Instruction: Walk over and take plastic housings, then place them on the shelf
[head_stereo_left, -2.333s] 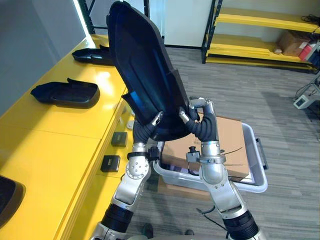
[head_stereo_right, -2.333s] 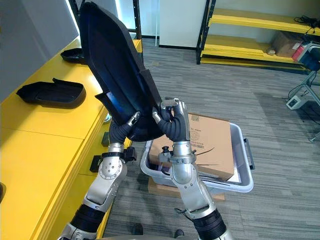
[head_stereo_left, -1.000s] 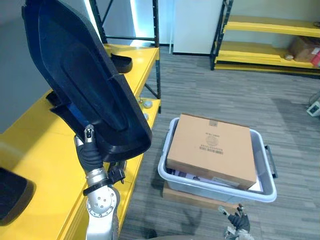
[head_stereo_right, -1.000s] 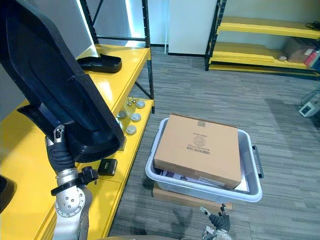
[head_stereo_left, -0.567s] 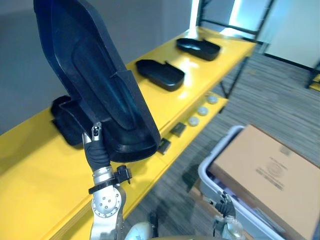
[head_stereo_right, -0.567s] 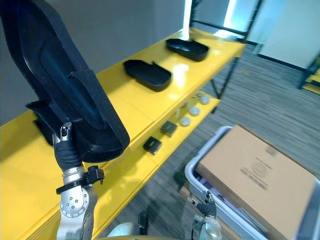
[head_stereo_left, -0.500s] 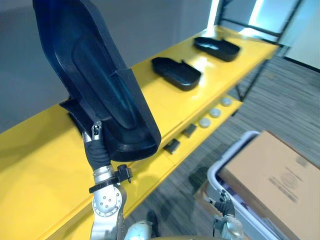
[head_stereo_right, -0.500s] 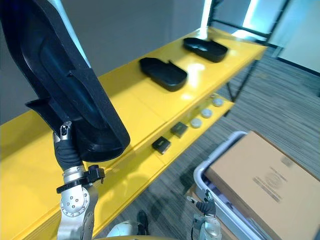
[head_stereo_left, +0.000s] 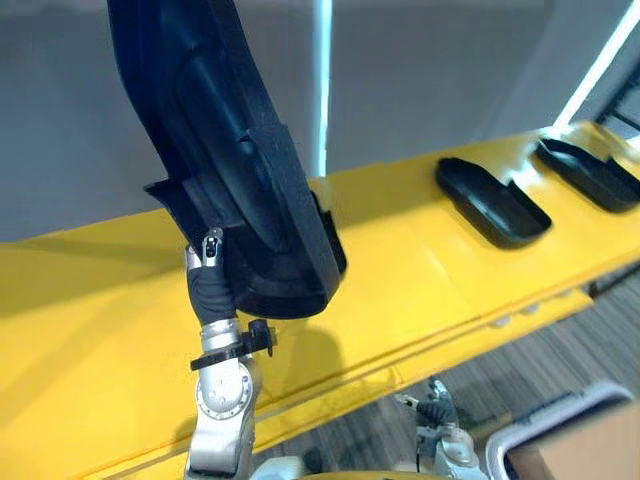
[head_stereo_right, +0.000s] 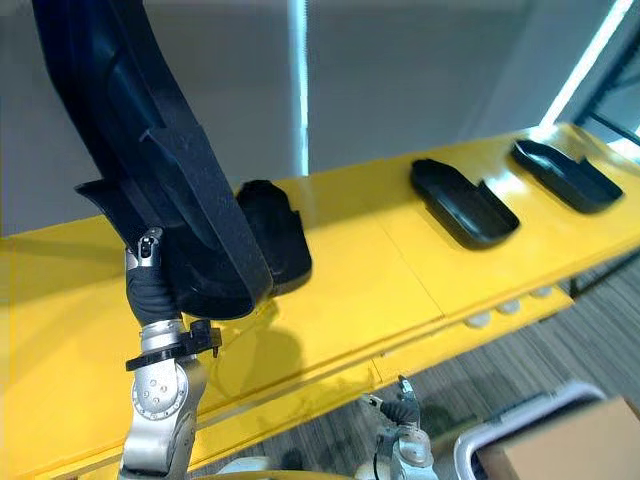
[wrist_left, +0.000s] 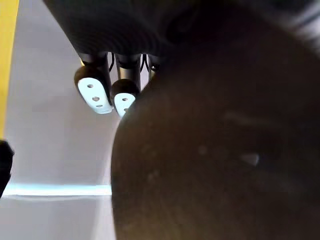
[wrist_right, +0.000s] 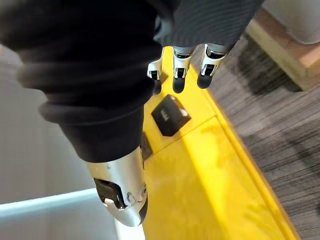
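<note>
Right hand (head_stereo_right: 400, 408): lowest and nearest, over the grey plank floor (head_stereo_right: 560, 340). In its wrist view the fingers (wrist_right: 178, 75) hang straight and relaxed, holding nothing, above a small black block (wrist_right: 170, 115) on a yellow ledge. Beside this hand, at the lower right, stands a grey tub (head_stereo_right: 505, 418) containing a cardboard box (head_stereo_right: 580, 450).

Left hand (head_stereo_right: 152, 290): raised in front of the shelf (head_stereo_right: 380, 270), its fingers curled round the lower rim of the held housing (head_stereo_right: 150, 150); in the wrist view the fingertips (wrist_left: 94, 90) lie against the dark plastic. The held housing is a large black plastic shell, carried upright and slightly tilted, with its hollow side towards the camera and its lower end over the yellow shelf top; contact with the shelf cannot be judged.

Three further black housings lie on the shelf: the nearest housing (head_stereo_right: 275, 240), partly behind the held one, the middle housing (head_stereo_right: 462, 205) and the far housing (head_stereo_right: 555, 172), well apart along the board. A grey wall (head_stereo_right: 420, 90) closes the scene.
</note>
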